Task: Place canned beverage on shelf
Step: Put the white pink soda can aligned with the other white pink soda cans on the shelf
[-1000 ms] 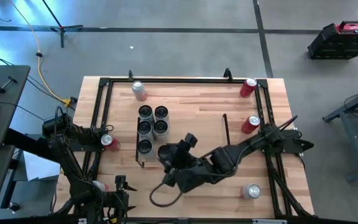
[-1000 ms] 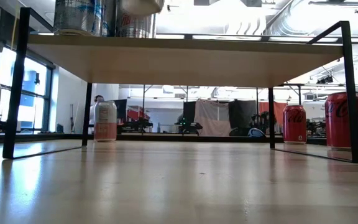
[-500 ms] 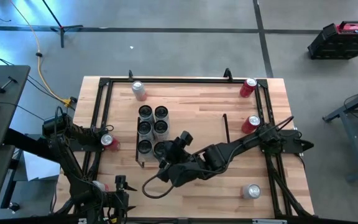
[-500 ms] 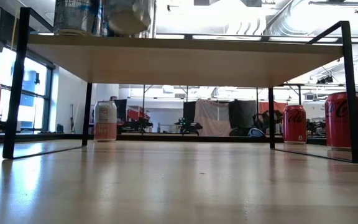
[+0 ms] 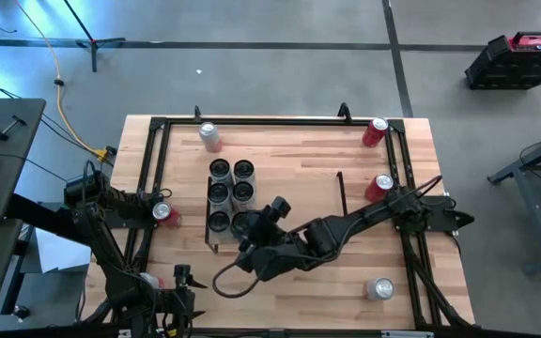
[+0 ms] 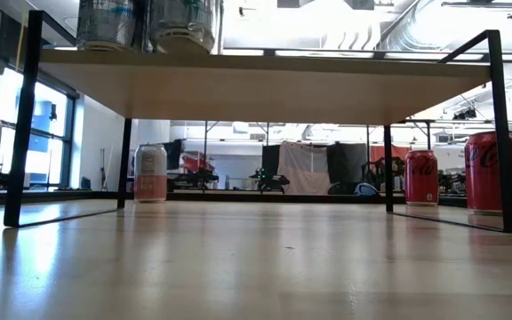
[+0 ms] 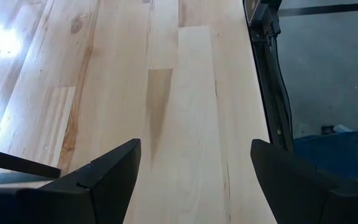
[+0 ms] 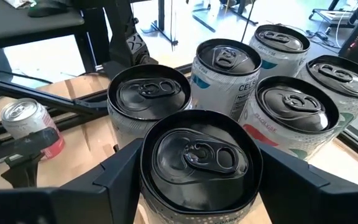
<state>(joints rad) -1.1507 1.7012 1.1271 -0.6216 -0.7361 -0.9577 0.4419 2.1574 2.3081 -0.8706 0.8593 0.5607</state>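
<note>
Since a second ago, the right arm has reached further left across the table and brought its can down among the others on the shelf (image 5: 216, 246). From above, the right gripper (image 5: 249, 228) sits at the shelf's near end, just beside the cluster of five cans (image 5: 230, 183); the left arm waits folded at the table's left edge. From table height, the held can (image 6: 183, 25) now stands with its base at the shelf board (image 6: 265, 84), next to another can (image 6: 107, 24) on top. The left wrist view shows the left gripper (image 7: 194, 177) with fingers spread wide over bare tabletop (image 7: 166, 93), holding nothing. The right wrist view shows the right gripper (image 8: 197, 171) clamped around a dark-topped can (image 8: 197, 158), its neighbours (image 8: 225, 62) close behind it.
</note>
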